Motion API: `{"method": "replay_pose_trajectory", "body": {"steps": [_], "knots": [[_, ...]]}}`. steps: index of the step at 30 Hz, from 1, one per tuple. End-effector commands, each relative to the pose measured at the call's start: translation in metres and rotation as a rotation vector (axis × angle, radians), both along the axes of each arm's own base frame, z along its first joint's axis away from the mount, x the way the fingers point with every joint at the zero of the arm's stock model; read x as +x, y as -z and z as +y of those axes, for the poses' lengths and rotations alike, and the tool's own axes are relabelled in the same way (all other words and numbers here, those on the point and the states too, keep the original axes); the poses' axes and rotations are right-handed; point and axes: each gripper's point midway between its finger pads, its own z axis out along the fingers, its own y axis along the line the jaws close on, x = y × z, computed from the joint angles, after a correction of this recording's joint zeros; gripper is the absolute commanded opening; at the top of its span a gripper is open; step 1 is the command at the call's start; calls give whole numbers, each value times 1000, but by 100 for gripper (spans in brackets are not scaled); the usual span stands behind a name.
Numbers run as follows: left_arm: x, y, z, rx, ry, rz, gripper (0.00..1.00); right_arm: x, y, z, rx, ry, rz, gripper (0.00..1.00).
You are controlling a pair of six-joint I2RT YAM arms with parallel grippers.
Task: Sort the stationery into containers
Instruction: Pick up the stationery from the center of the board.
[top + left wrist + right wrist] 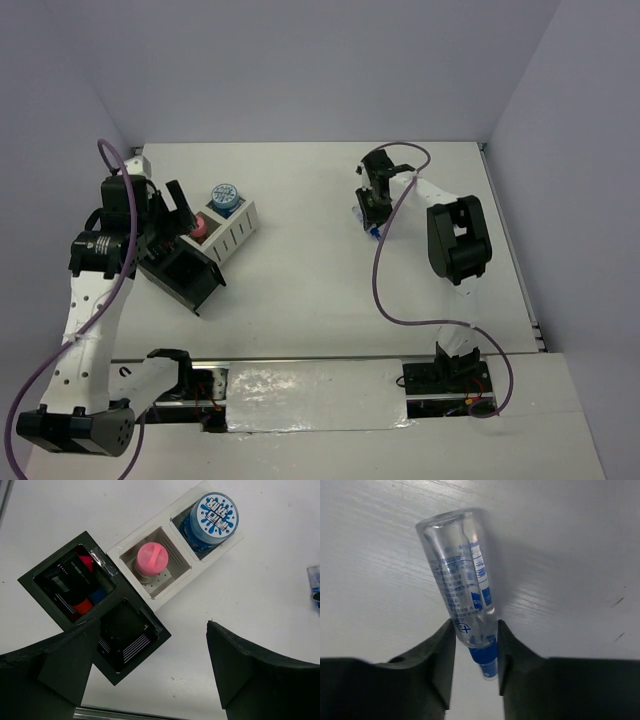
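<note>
Right claw is pinching a clear bottle just above its blue cap, one finger on each side. The bottle lies on the tabletop, a little right of the middle. Left claw is spread wide and hangs above the two organizers by the left edge. The white organizer has a pink tube upright in one slot and a blue tub in the next. The black organizer touches it at one end, and one compartment holds some red, orange and blue bits; can't tell exactly what they are.
</note>
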Motion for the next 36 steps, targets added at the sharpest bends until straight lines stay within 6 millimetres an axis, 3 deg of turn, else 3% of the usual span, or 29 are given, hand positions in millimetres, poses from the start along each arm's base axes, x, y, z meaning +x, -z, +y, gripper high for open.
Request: {"method": "replay_pose_trajectory", "body": {"steps": [1, 3, 4, 7, 8, 11, 12, 13, 15, 17, 22, 28, 36], "knots": [[8, -10, -9, -6, 61, -27, 99, 0, 3, 1, -22, -7, -7, 25], [14, -12, -16, -19, 107, -29, 99, 0, -2, 1, -40, 26, -30, 6], [18, -15, -26, -45, 158, -39, 99, 0, -5, 2, -42, 30, -40, 2], [30, -27, -56, -115, 308, -71, 99, -3, -42, 20, 80, 54, -79, 0], [34, -38, -65, -150, 335, -96, 99, -3, -76, 29, 159, 44, -140, 0], [43, -63, -110, -367, 469, -154, 99, -30, -132, 76, 481, -36, -158, 0], [42, -72, -128, -442, 524, -178, 99, -56, -163, 94, 624, -110, -151, 0], [47, -91, -150, -562, 591, -250, 99, -62, -183, 106, 718, -124, -161, 0], [44, -107, -177, -634, 668, -306, 99, -86, -216, 118, 829, -187, -162, 0], [48, -116, -194, -679, 709, -334, 99, -101, -232, 126, 902, -209, -143, 0], [52, -121, -224, -819, 818, -322, 99, -140, -285, 146, 1040, -338, -172, 0], [50, -129, -242, -873, 894, -354, 99, -161, -321, 154, 1135, -407, -182, 0], [48, -109, -257, -875, 926, -283, 99, -170, -333, 171, 1137, -466, -170, 0]]}}
